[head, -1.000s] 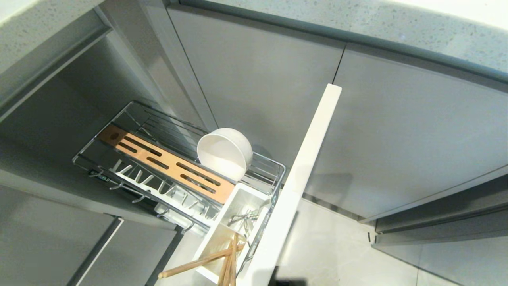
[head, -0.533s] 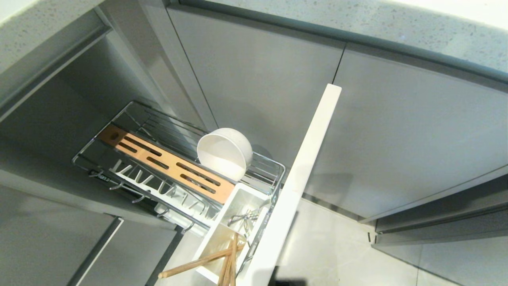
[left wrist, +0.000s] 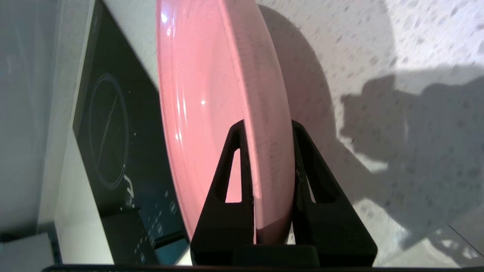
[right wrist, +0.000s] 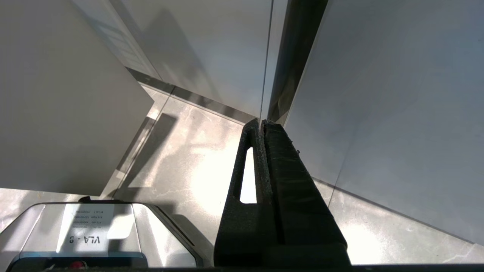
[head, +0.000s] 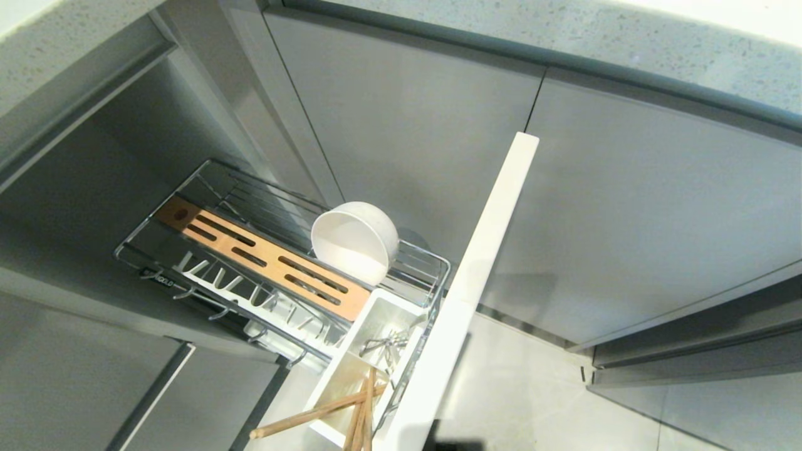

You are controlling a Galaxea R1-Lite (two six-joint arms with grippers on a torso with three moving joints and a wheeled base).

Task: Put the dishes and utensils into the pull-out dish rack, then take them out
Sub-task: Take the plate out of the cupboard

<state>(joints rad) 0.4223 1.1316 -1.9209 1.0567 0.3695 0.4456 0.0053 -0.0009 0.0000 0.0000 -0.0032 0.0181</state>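
Gripping the pink plate (left wrist: 211, 94) by its rim, the left gripper (left wrist: 266, 130) holds it on edge above the speckled countertop (left wrist: 378, 45), beside a black induction hob (left wrist: 109, 139), likely so it can be set down on the counter. A white bowl (head: 355, 241) leans in the pull-out dish rack and the chopsticks (head: 351, 407) stand in its utensil tub (head: 369, 313). The pale front panel (head: 482, 263) flanks the rack. The right gripper (right wrist: 262, 124) hangs closed and empty near the floor.

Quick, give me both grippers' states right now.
Left gripper: shut on the pink plate, gripping its rim edge-on above the speckled countertop.
Right gripper: shut, holding nothing, parked near the floor.
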